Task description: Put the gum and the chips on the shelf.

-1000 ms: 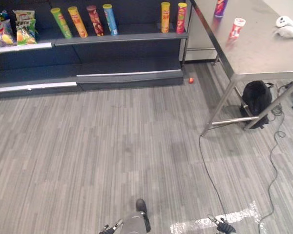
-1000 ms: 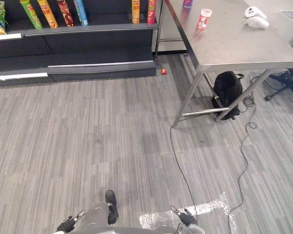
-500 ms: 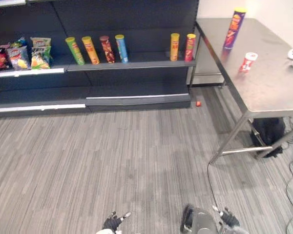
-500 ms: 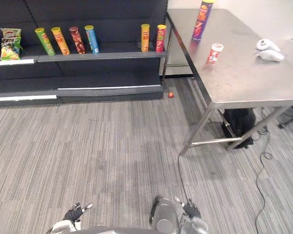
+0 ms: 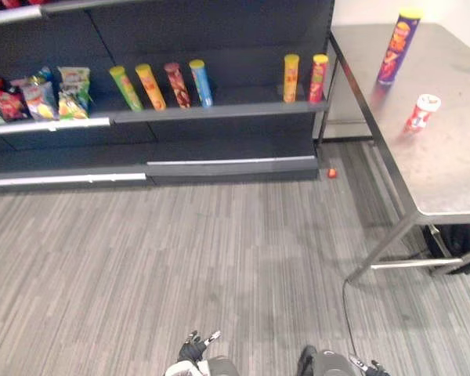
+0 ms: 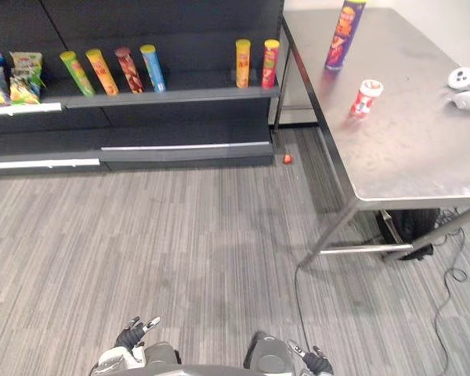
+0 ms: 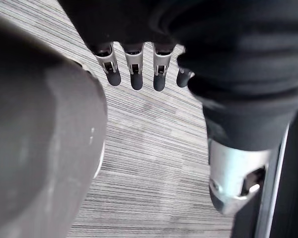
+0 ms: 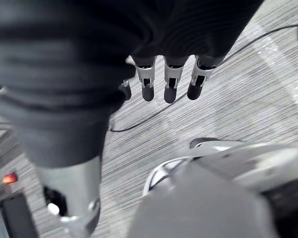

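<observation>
Setting logged as a shop aisle mocked up inside a test room.

- 10 to 12 o'clock: a dark retail shelving unit (image 5: 219, 112) stood against the wall, with pale edge strips along its boards.
- Its middle board carried a display-style line of upright chip tubes (image 5: 164, 84) in assorted colours. Snack bags (image 5: 47, 98) were stacked at the 10 o'clock end.
- 1 to 3 o'clock: a bare steel work table (image 6: 423, 157) on angled legs held a purple chip tube (image 6: 345, 35) and a small red-and-white gum tub (image 6: 366, 99). It also held white handheld controllers (image 6: 464, 78), which were lab kit rather than stock.
- A black bag (image 6: 411, 225) sat under the table.
- The floor (image 5: 180, 258) was grey striped commercial covering.
</observation>
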You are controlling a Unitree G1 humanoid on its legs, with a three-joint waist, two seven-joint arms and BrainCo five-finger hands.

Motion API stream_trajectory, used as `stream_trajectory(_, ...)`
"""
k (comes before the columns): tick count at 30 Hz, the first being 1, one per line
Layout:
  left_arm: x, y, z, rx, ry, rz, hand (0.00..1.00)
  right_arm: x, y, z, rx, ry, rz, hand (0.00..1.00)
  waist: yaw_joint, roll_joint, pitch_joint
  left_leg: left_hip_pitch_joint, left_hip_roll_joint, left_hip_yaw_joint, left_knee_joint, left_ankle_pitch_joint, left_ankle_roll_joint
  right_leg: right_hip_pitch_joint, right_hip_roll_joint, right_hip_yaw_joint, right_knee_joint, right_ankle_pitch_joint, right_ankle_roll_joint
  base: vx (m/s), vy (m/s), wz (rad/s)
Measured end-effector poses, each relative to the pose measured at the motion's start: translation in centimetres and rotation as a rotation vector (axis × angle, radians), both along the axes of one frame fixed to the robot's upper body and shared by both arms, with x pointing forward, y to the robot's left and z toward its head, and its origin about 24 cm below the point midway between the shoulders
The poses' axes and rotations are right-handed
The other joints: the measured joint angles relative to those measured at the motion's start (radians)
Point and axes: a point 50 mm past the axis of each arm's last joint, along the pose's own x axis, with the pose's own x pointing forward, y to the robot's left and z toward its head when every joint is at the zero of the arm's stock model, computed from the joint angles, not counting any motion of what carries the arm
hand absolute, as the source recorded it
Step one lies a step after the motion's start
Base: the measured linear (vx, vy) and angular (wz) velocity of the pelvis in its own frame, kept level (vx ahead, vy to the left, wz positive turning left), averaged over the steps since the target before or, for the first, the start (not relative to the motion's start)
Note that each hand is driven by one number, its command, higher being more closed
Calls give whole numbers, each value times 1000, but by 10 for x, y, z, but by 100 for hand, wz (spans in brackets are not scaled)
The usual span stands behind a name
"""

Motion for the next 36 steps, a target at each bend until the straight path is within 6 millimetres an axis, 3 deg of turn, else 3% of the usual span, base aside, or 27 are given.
stream_trajectory(2,2,4,1,-9,-19,55,0,6,2,1,5,-19,-4,0,5,-8,1,-66,9,59,-97,-62,65,43,-23,20,-34,1,21,220,229,-24)
stream_trajectory(3,3,4,2,-9,-26,63,0,7,2,1,6,-24,-6,0,7,-9,2,-71,7,68,-170,-65,78,49,-32,27,-36,0,36,292,381,-34)
stream_trajectory(4,3,4,2,-13,-31,79,0,9,2,1,5,-29,-11,0,6,-9,2,-74,-4,66,-355,-44,108,57,-51,45,-35,-3,74,256,368,-43)
stream_trajectory(5,1,3,1,-12,-24,83,0,9,0,2,-2,-30,-12,0,4,2,0,-55,-19,40,-584,23,132,63,-62,64,-34,-8,113,317,488,-48)
stream_trajectory(6,0,1,1,-17,-22,91,0,9,-1,2,-7,-30,-8,0,9,8,-2,-39,-27,35,-628,122,121,67,-70,83,-32,-10,145,224,320,-36)
stream_trajectory(7,0,8,2,7,-22,101,0,9,6,1,2,-30,2,0,5,-22,-13,-8,-78,74,-676,107,129,83,-94,108,-62,0,163,383,329,-18)
stream_trajectory(10,3,15,4,31,-35,101,0,12,17,0,20,-34,24,0,10,-57,-19,-21,-99,106,-602,60,153,114,-56,108,-153,57,139,340,140,-20)
stream_trajectory(12,-3,19,2,38,-6,101,0,17,21,-1,34,-36,22,0,8,-60,-26,-22,-97,101,-535,27,159,162,-53,144,-241,114,146,208,84,-35)
stream_trajectory(16,-9,14,-1,33,32,47,0,19,17,0,31,-38,4,0,5,-40,-46,-7,-122,71,-532,4,156,129,-78,180,-195,151,152,172,88,-39)
stream_trajectory(17,-10,5,-3,15,42,19,0,20,13,1,22,-41,1,0,14,-9,-50,41,-120,74,-589,-25,157,48,-84,220,-43,143,161,125,109,-59)
stream_trajectory(18,-12,2,-4,10,52,6,0,21,10,2,14,-47,-2,0,15,1,-52,71,-122,78,-627,-41,157,-1,-92,239,55,140,162,118,144,-68)
stream_trajectory(19,-14,5,-4,24,62,-31,0,25,5,4,0,-59,6,0,2,-16,-47,142,-152,104,-685,-57,160,-105,-148,272,294,145,149,89,103,-43)
stream_trajectory(20,-13,10,-3,39,60,-44,0,25,6,4,2,-58,8,0,-1,-50,-34,181,-178,114,-698,-61,161,-143,-186,279,392,169,119,98,89,-30)
stream_trajectory(21,-12,13,-2,50,60,-56,0,22,6,3,6,-47,10,0,-1,-61,-31,206,-189,119,-707,-66,164,-157,-208,279,445,194,113,89,53,-16)
stream_trajectory(22,-11,15,-2,61,63,-77,0,15,7,1,8,-29,9,0,-2,-59,-27,253,-200,126,-736,-72,168,-184,-235,275,521,258,110,143,65,-19)
stream_trajectory(24,-10,17,-1,66,64,-80,0,9,8,0,12,-15,1,0,-8,-62,-27,293,-196,138,-762,-80,180,-230,-249,202,609,163,70,201,34,-18)
stream_trajectory(25,-11,19,-2,74,73,-87,0,12,8,0,13,-20,8,0,-23,-59,-26,300,-186,148,-777,-76,172,-264,-237,118,610,66,59,223,-34,-18)
stream_trajectory(26,-13,18,-2,72,84,-90,0,16,8,1,13,-30,12,0,-28,-53,-23,310,-175,167,-794,-73,168,-295,-204,40,558,25,42,197,-53,-23)
stream_trajectory(28,-12,14,-3,58,83,-87,0,19,6,2,8,-38,15,0,-28,-39,-13,347,-164,202,-824,-68,160,-308,-148,-70,390,29,36,257,-95,-29)
stream_trajectory(30,-14,13,-4,50,86,-82,0,18,7,2,11,-34,18,0,-26,-42,-15,386,-173,228,-852,-66,149,-295,-108,-142,144,100,45,280,-117,-19)
stream_trajectory(31,-16,15,-4,51,89,-74,0,14,9,1,14,-24,30,0,-26,-63,-13,414,-191,238,-873,-58,128,-282,-103,-163,54,194,-51,350,-140,-28)
stream_trajectory(32,-15,3,-6,20,89,-71,0,19,0,3,-9,-34,41,0,-22,-7,-8,434,-164,252,-898,-48,97,-264,-61,-188,48,198,-71,373,-140,-33)
stream_trajectory(35,-7,-16,-6,-27,64,-111,0,29,-5,7,-28,-54,61,0,-25,23,2,445,-147,279,-918,-13,83,-273,-37,-189,75,138,-77,205,-92,-18)
stream_trajectory(36,-6,-14,-5,-25,60,-103,0,28,-6,7,-32,-49,61,0,-25,10,7,462,-145,281,-921,-2,80,-270,-43,-186,104,101,-67,162,-108,-2)
